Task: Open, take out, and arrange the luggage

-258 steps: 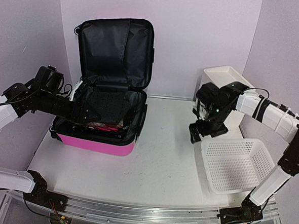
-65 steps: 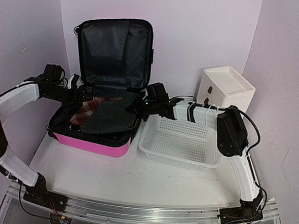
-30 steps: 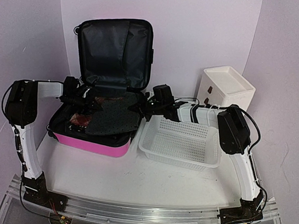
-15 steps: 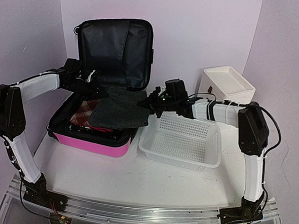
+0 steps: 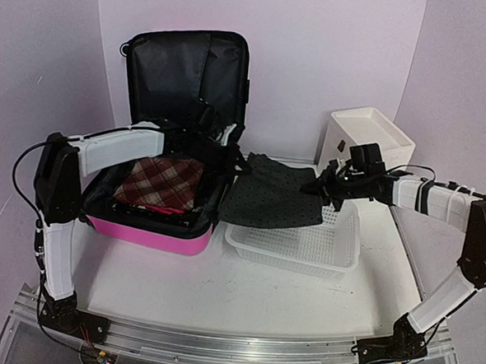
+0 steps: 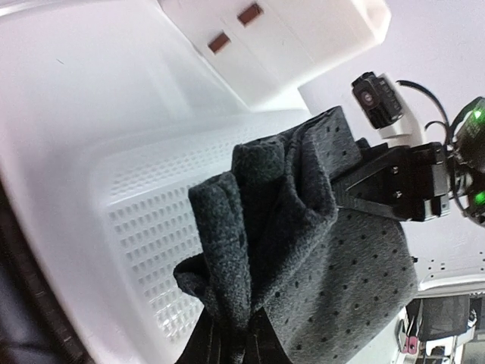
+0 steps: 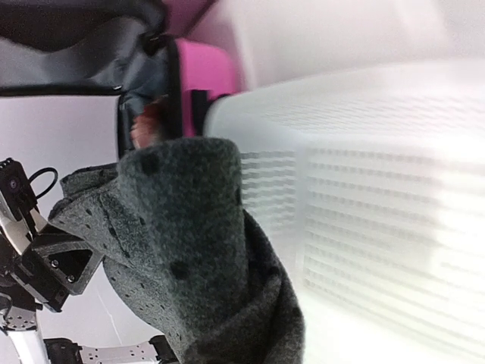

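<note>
Top external view: the luggage [image 5: 153, 233] sits open at the table's [image 5: 220, 288] rear left corner, lid upright. The left gripper [image 5: 230, 158] and right gripper [image 5: 325, 187], jaws pinched narrow on a grey dotted cloth [image 5: 275, 196], hold it stretched above the mesh basket [image 5: 338, 252]. If either pinch slips, the cloth's left part could drop outside the basket's rim or snag the luggage's edge. Count: 1 luggage, 1 grey dotted cloth, 1 plaid cloth [image 5: 162, 183] inside the luggage, 1 mesh basket, 1 drawer stack [image 5: 369, 140] at the rear right corner, 2 grippers.
</note>
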Controlling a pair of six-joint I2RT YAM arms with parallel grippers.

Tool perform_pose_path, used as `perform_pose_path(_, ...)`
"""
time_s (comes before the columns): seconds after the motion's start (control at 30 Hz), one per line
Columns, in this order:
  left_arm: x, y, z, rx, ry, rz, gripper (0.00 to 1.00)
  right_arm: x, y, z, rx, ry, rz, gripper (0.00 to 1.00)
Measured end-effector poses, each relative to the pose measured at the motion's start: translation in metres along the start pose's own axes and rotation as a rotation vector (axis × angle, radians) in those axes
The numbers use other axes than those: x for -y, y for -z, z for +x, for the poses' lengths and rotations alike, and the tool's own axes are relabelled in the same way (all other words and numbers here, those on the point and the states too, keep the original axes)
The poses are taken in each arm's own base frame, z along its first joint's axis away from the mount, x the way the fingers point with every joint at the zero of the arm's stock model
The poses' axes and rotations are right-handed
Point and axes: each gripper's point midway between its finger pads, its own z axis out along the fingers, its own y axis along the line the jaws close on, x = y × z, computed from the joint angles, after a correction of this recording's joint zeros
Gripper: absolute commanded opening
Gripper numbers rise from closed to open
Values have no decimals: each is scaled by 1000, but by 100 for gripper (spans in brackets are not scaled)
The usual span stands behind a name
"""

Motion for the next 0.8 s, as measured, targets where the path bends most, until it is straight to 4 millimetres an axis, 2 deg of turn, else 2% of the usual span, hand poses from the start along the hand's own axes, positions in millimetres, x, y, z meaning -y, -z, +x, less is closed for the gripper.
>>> perform_pose_path(0.1, -1, -43, 18, -49, 16, 3, 0, 33, 17, 0, -14, -38, 56, 0)
perform_pose_path(0.2, -10, -80, 30, -87, 43, -2, 0, 57, 24, -1, -30, -55, 99, 0)
perform_pose_path(0.3, -22, -99, 36, -105, 73, -12, 0, 71, 23, 1, -48, -52, 126, 0)
perform_pose_path(0.4, -34, -107, 41, -113, 90, -35, 0, 81, 17, 4, -67, -32, 144, 0)
perform_pose_path(0.67, -37, -108, 34, -87, 71, -63, 0, 110, -3, 7, -113, 32, 183, 0)
perform_pose_path(0.8, -42, -111, 34, -79, 63, -86, 0, 114, -9, 6, -120, 71, 189, 0)
